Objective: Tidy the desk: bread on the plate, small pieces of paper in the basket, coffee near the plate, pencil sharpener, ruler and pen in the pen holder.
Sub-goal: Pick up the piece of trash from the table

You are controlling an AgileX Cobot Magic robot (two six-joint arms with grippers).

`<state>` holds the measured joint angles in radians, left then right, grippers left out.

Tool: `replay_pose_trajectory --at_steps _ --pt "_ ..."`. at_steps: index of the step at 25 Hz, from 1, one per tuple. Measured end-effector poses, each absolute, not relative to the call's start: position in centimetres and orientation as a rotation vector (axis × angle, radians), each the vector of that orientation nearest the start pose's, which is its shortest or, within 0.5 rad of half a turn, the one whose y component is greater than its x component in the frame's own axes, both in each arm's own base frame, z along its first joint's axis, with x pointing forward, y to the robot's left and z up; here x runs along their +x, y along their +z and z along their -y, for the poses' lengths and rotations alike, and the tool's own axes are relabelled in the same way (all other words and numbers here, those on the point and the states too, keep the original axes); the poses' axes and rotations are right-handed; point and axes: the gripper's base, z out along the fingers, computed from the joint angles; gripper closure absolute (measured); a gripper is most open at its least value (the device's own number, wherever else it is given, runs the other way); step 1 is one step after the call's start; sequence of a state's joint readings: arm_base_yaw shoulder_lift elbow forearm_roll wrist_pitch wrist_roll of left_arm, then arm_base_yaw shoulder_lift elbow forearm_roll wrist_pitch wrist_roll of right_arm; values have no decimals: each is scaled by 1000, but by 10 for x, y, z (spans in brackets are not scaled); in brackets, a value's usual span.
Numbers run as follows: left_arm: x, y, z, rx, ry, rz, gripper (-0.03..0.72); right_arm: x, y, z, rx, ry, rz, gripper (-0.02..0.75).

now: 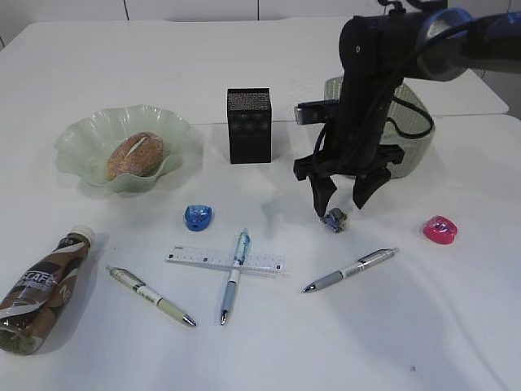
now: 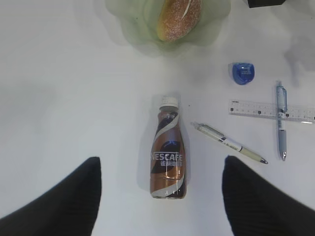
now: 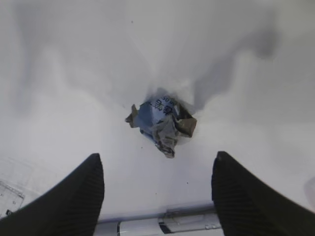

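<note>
White surface, tidy-up barely begun: only the bread is home.

From my left: the coffee bottle (image 1: 42, 289) lies on its side at 7 o'clock of the plate (image 1: 81, 138), under my open, empty left gripper (image 2: 160, 196); the bread (image 1: 134, 155) sits on the plate. Blue sharpener (image 1: 198, 217), ruler (image 1: 225, 261) and three pens (image 1: 232, 277) lie loose at 6 o'clock of the pen holder (image 1: 249, 125). My right gripper (image 1: 343, 199) hangs open over the crumpled paper (image 3: 162, 123), not gripping it; basket (image 1: 415, 122) behind, pink sharpener (image 1: 440, 230) at 3 o'clock.
</note>
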<state>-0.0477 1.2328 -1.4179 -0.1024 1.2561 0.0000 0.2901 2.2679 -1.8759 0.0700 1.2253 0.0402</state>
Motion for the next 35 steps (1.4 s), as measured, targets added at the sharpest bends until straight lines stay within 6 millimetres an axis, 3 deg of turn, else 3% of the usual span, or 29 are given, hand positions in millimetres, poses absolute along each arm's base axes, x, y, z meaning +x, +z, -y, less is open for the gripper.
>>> replay_pose_trajectory --at_steps 5,15,30,35 --pt "228 415 20 58 -155 -2553 151 441 150 -138 -360 97 -3129 204" --pt "228 415 20 58 -155 -2553 151 442 136 -137 -370 76 -3154 204" --pt "228 415 20 58 -155 -2553 151 447 137 -138 -373 88 -3095 206" --pt "228 415 20 58 -155 -2553 151 448 132 -138 -374 86 -3101 274"
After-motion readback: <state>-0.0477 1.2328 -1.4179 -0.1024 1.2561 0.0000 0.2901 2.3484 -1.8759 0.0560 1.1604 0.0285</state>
